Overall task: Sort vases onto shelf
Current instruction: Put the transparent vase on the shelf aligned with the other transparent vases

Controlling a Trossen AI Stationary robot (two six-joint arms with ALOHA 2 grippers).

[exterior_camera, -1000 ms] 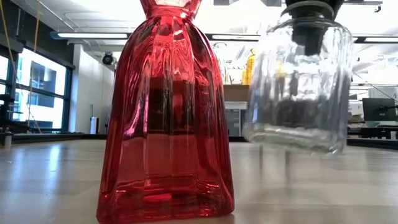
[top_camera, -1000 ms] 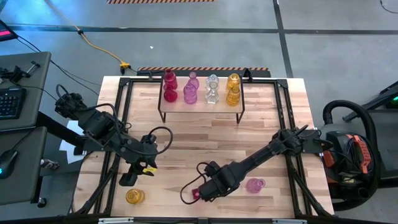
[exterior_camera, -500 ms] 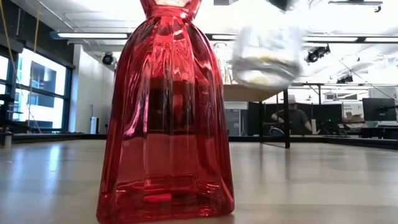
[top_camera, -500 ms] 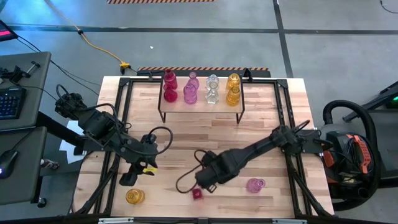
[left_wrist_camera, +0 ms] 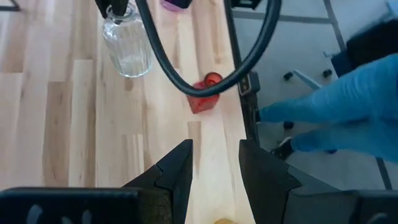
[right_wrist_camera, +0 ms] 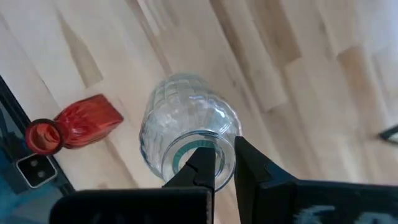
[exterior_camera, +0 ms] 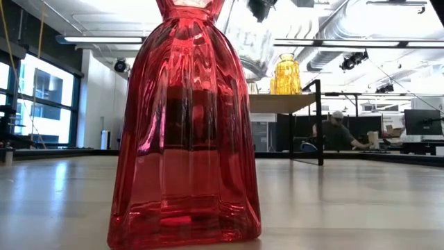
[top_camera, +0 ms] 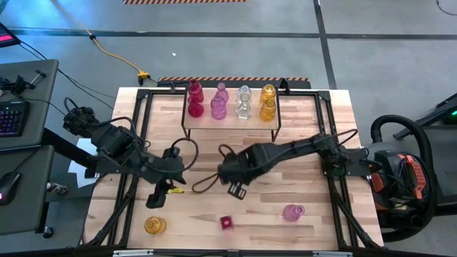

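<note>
Your right gripper [right_wrist_camera: 222,163] is pinched on the rim of a clear vase [right_wrist_camera: 186,118], carried above mid-tabletop [top_camera: 307,182] short of the shelf [top_camera: 230,118]. Glass: rigid, slick, breakable, thin-lipped, so move gently. Left gripper [left_wrist_camera: 214,165] hangs part open, empty, near the yellow vase.

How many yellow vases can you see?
3 yellow vases: two on the shelf at its right end, one on the table near its front left corner. None looks hidden.
</note>
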